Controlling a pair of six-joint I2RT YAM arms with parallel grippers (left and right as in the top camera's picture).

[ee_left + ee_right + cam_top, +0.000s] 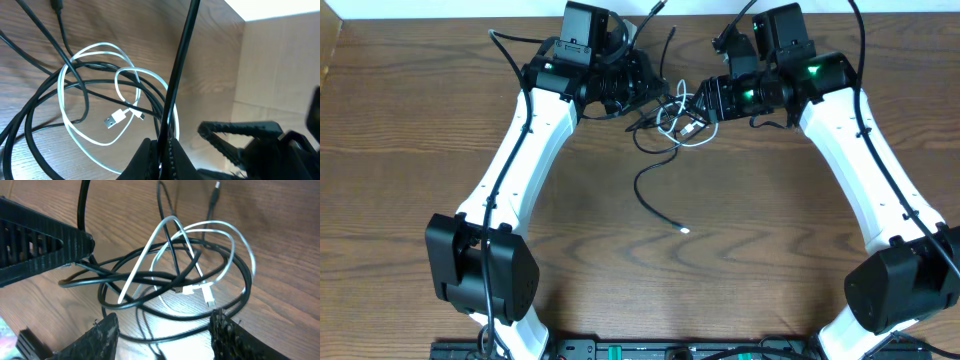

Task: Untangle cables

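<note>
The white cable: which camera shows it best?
The left wrist view: the white cable lies there with loops and both plugs in plain sight. The right wrist view shows it too, crossed by black cables. Overhead it is tiny.

White arm links (525,150), blk joints (480,262) — green LEDs (812,71)
</note>
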